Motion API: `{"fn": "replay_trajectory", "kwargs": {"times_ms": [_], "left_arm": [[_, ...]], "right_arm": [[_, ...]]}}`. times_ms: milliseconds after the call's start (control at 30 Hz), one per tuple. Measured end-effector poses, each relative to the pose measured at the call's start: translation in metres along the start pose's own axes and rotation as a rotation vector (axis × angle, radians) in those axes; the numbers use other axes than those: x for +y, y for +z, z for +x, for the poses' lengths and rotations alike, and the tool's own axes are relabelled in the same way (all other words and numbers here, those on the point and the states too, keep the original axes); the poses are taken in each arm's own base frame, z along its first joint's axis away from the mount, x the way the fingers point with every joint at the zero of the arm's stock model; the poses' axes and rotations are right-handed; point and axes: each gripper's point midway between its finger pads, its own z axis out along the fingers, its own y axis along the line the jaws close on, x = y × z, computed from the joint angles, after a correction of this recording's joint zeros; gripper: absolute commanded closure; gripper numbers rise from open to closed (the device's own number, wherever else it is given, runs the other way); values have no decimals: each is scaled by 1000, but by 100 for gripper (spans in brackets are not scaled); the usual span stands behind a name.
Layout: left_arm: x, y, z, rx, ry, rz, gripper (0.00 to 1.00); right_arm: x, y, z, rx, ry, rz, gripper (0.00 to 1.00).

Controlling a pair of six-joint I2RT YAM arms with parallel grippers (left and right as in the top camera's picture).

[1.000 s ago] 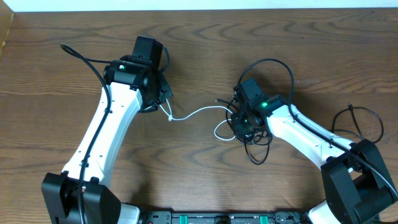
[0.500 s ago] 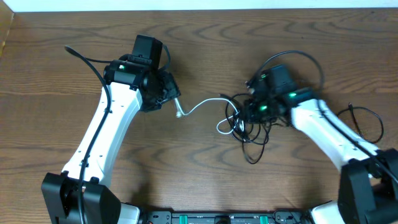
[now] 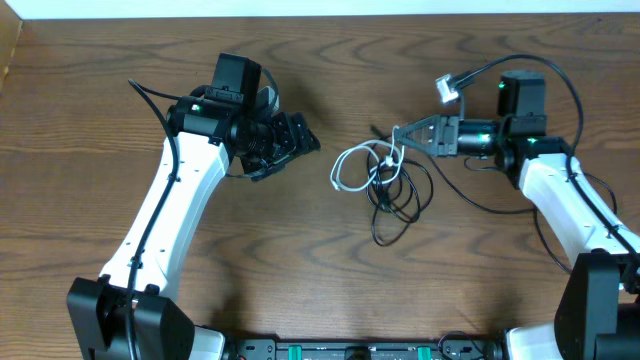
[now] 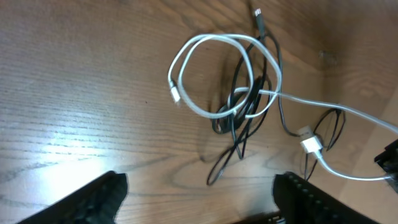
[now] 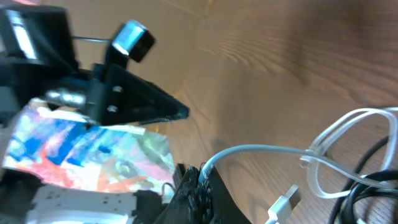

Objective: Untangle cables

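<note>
Sideways, right gripper (image 3: 398,133) — clamping white cable (image 5: 255,148)

No readable text, label, brand, number or sign in any view. Multicoloured patch (image 5: 93,149) at lower left of right wrist view: blue, red and green smears, too blurred to tell whether it carries letters.
</note>
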Motion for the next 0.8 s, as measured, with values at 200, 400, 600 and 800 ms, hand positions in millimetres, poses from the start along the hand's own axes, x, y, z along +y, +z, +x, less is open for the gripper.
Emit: {"fn": "replay_trajectory", "kwargs": {"times_ms": [200,400,600,800], "left_arm": [[0,0,0,1,1,-1,18],[0,0,0,1,1,-1,18],[0,0,0,0,2,-2,18],[1,0,0,-1,4,-4,18]], "right_arm": [[23,-20,-17,-69,-75,-11,99],[94,-44,-41,-231,-344,27,99],[166,-64,-49,-356,-672,-13,99],[184,-95,-70,-506,-784,42,99]]}}
